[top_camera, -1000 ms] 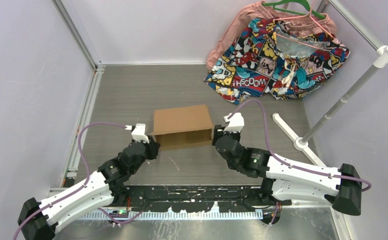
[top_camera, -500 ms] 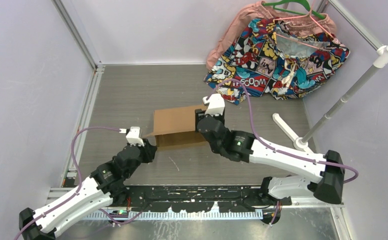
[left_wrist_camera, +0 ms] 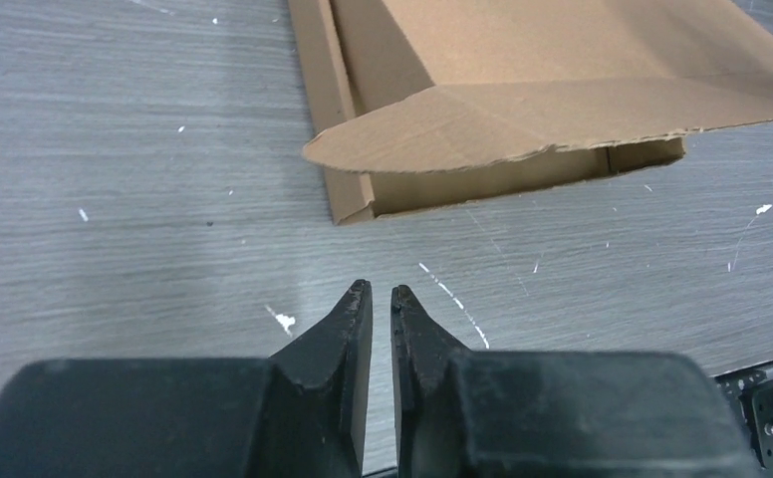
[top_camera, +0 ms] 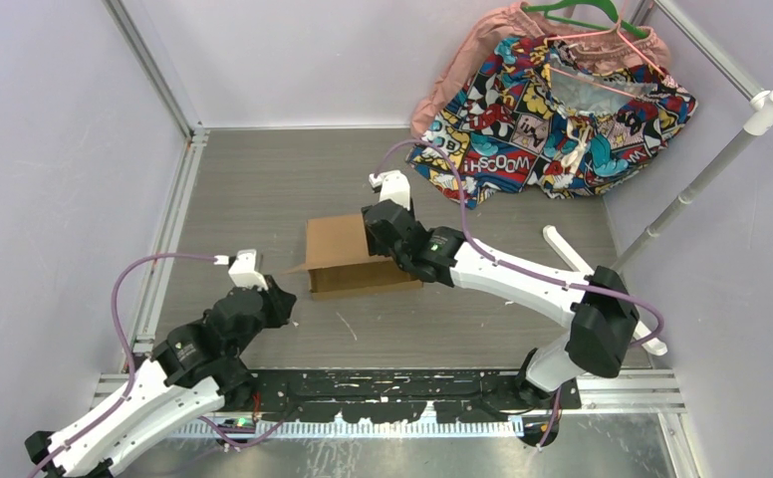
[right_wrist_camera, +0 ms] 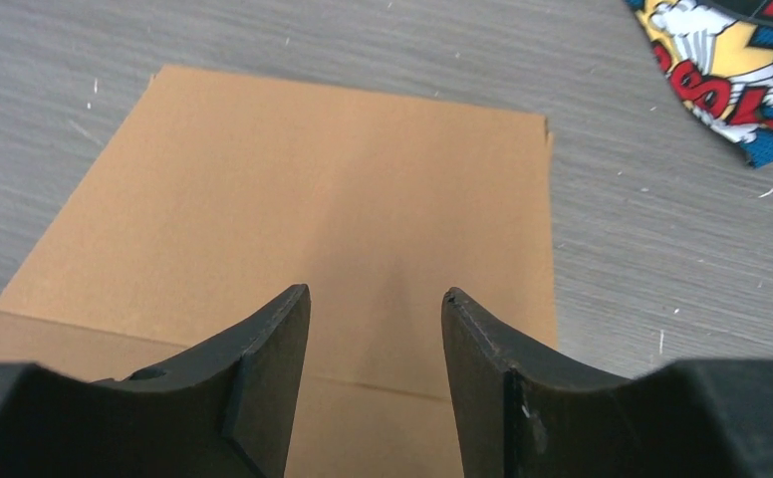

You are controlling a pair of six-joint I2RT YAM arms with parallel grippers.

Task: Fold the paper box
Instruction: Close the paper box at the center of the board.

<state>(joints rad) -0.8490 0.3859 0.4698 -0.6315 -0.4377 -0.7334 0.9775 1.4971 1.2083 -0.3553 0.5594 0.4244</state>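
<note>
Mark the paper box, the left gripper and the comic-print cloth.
paper box (top_camera: 335, 241): top external view, on its flat lid panel.
left gripper (left_wrist_camera: 382, 289): left wrist view, between its fingertips.
comic-print cloth (top_camera: 522, 139): top external view, on its printed middle.

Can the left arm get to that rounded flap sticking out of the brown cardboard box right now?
Probably yes: only bare grey table lies between the left gripper and the rounded flap; the right gripper is over the lid, farther back.
</note>
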